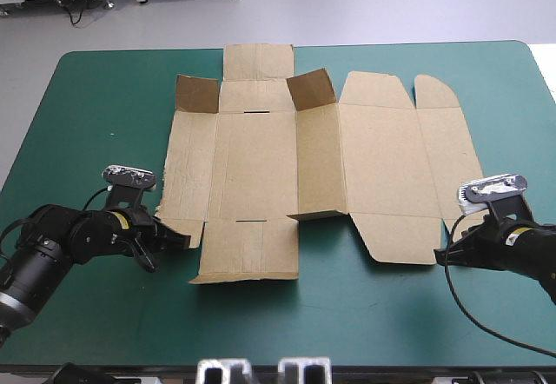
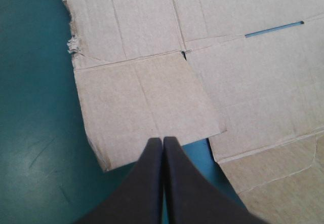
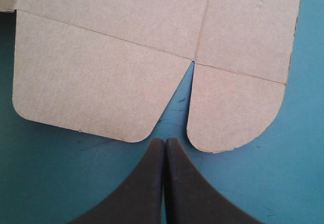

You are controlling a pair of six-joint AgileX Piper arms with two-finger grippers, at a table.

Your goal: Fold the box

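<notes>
The brown box point(image 1: 261, 167) lay nearly flat at the middle of the scuffed teal-green cover point(image 1: 87, 97), with two small far flaps raised. The left gripper point(image 2: 162, 140), clenched and empty, pointed at its near-left flap. The right gripper point(image 3: 165, 140), likewise clenched, sat just off the rounded near-right flaps.

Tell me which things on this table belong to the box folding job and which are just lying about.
For the job: the brown box, lying mostly flat; the left gripper and the right gripper, jaws shut, each by a near corner of the box.
Lying about: nothing loose that I can see; only the teal-green table cover under it all.
</notes>
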